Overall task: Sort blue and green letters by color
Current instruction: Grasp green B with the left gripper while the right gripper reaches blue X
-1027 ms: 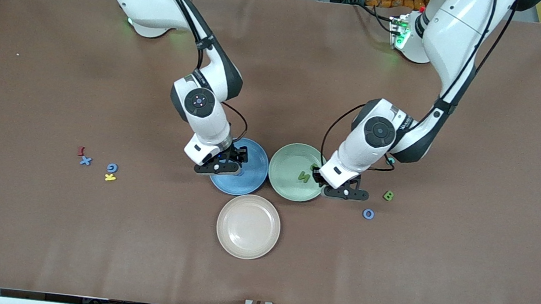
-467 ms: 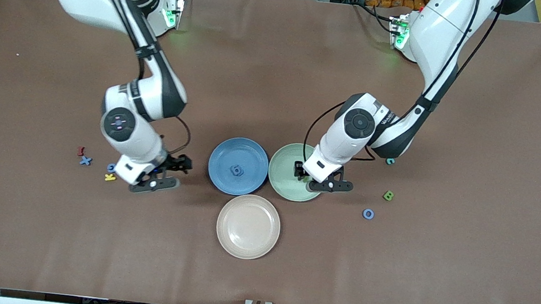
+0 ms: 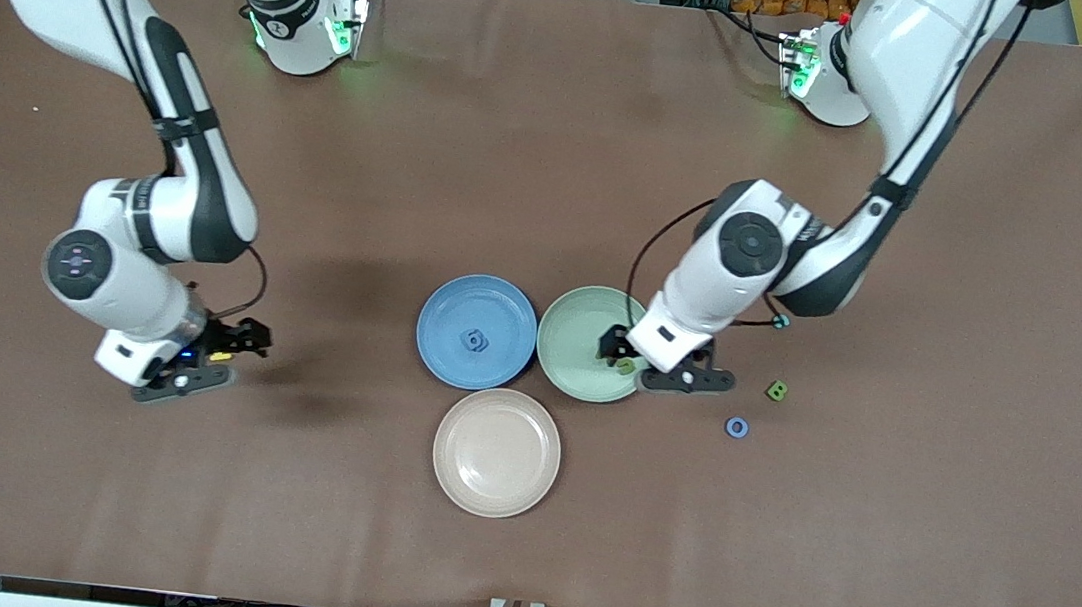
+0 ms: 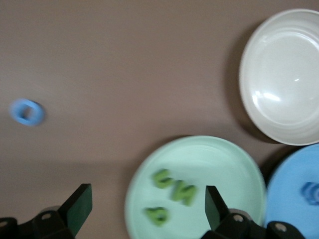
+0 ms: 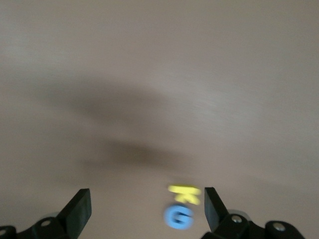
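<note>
Left gripper (image 4: 144,211) spread wide, empty, over green plate (image 3: 570,332) holding three green letters (image 4: 172,195) lying flat. Right gripper (image 5: 144,211) spread, empty, over blue G (image 5: 178,217) beside yellow K (image 5: 185,193); orientation unreadable

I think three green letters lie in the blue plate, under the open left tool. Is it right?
Not quite: the three green letters lie in the green plate, not the blue plate beside it. The left wrist view shows this, with the open left tool above them.
</note>
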`<state>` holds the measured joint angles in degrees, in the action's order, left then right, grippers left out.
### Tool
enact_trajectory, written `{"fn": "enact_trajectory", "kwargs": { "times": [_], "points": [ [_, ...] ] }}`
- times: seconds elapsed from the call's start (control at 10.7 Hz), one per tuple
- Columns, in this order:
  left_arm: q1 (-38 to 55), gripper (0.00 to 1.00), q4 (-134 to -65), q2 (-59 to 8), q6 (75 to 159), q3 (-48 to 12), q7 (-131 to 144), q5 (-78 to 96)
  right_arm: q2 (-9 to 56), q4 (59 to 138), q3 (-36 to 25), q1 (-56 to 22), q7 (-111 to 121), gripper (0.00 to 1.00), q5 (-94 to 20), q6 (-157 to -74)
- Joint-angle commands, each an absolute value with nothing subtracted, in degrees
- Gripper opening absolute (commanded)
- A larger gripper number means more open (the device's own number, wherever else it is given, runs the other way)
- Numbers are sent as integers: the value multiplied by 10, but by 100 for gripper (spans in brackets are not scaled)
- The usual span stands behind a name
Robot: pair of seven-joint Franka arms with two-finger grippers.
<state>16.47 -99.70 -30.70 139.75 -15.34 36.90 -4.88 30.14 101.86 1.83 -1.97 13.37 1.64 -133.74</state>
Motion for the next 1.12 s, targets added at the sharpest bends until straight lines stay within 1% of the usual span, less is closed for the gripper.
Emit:
{"fn": "enact_trajectory", "kwargs": {
  "times": [0.0,0.19,0.37,0.75,0.93,1.03],
  "points": [
    [78,100,-1060,-253,1377,-156,215,-58,284,1032,-51,-12,125,100,12,-1336],
    [37,100,-1067,-261,1377,-155,118,-58,281,1033,-89,-11,28,100,12,-1334],
    [20,100,-1068,-275,1382,-152,67,-58,284,1032,-93,-12,-173,100,12,-1334],
    [11,100,-1065,-295,1394,-127,-60,-76,290,1033,-101,-11,-524,100,13,-1344],
    [-1,100,-1066,-318,1422,-123,-95,-76,290,1039,-102,-6,-660,100,12,-1379],
    [-3,100,-1066,-326,1433,-118,-113,-76,290,1057,-105,0,-700,100,11,-1409]
  ]
}}
